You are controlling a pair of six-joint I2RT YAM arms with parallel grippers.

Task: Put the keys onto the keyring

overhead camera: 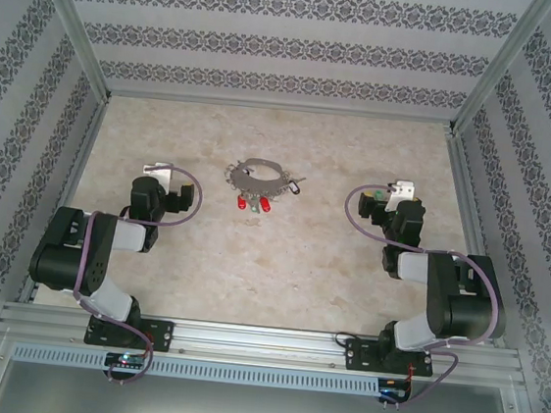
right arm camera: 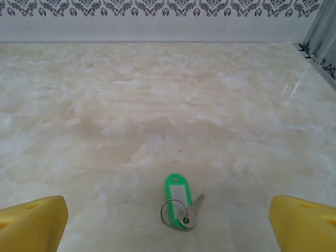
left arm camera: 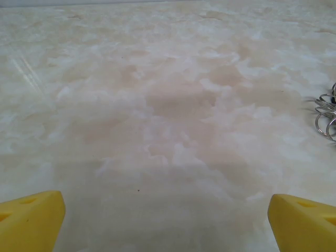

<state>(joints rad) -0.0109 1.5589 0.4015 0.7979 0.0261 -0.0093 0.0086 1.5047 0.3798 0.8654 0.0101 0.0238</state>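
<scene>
1. Yellow fingertips [right arm camera: 31, 223] of the right gripper [right arm camera: 168, 231] sit at the two lower corners of its wrist view. They are spread wide and grip nothing.
2. Just past that gap lies a green key [right arm camera: 177, 195]: a green tag, a small silver ring and a metal key. It lies flat on the table [right arm camera: 157, 105], and neither finger touches it.
3. Across the table, the left gripper [left arm camera: 167, 231] is spread just as wide. Its yellow fingertips [left arm camera: 31, 220] are far apart over the marbled surface and hold nothing.
4. At the right edge of the left wrist view, a cluster of small silver rings [left arm camera: 326, 113] rests on the table.
5. Seen from above, the keyring [overhead camera: 259, 172] lies mid-table, between the two grippers and slightly farther back, well apart from each.
6. Small silvery pieces edge the loop, and a dark piece [overhead camera: 297, 184] sits at its right end.
7. Two red keys [overhead camera: 241, 204] lie at the loop's near side, touching it or just beside it. I cannot tell whether they are threaded on.
8. Patterned walls [overhead camera: 272, 48] close the table in on the left, right and far sides.
</scene>
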